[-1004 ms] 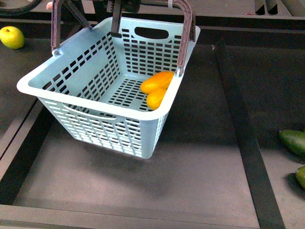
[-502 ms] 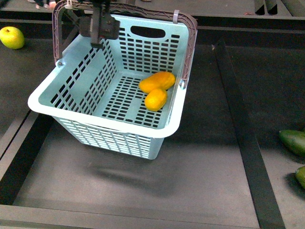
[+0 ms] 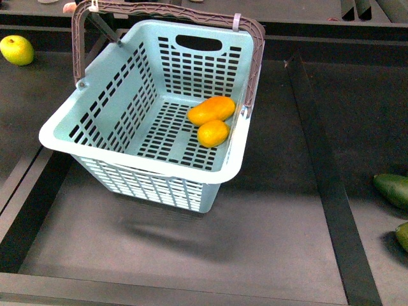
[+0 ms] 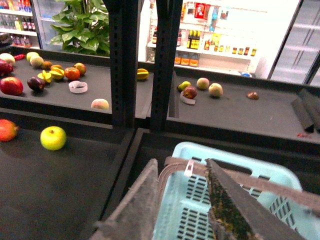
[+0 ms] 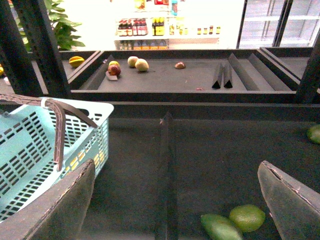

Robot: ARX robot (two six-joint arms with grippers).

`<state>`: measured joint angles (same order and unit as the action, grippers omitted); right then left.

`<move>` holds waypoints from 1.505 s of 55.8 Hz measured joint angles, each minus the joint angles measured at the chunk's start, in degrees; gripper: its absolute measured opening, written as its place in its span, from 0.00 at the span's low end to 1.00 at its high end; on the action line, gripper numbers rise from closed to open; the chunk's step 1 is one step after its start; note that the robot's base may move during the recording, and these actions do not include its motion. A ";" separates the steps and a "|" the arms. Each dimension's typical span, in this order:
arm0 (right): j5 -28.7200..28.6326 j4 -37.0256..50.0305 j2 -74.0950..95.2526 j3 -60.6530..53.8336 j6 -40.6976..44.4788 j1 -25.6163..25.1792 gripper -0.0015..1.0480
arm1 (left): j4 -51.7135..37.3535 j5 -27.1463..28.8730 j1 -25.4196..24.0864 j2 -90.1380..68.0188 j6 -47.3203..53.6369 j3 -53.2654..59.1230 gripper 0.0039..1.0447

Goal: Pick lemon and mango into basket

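The basket (image 3: 143, 150) has settled lower on the dark worktop (image 3: 268, 242), mango (image 3: 211, 109) and lemon (image 3: 213, 133) touching at frame centre; the task looks complete. The left hand (image 4: 182, 200) is clear of the handle (image 4: 260, 177), holding nothing; the right hand (image 5: 175, 200) gapes empty.

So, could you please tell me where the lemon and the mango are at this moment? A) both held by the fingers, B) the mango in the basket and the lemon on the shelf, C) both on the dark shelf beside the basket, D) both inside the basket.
D: the front view shows the lemon and the mango lying together on the slotted floor of the basket.
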<state>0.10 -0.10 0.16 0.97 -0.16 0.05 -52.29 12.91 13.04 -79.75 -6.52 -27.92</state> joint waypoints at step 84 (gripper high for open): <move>0.00 0.00 0.00 0.00 0.00 0.00 0.92 | 33.46 -12.92 -12.79 60.96 5.88 27.04 0.03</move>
<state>0.10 -0.10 0.16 0.97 -0.16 0.05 -18.83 -0.01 0.25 -18.79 -0.64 -0.89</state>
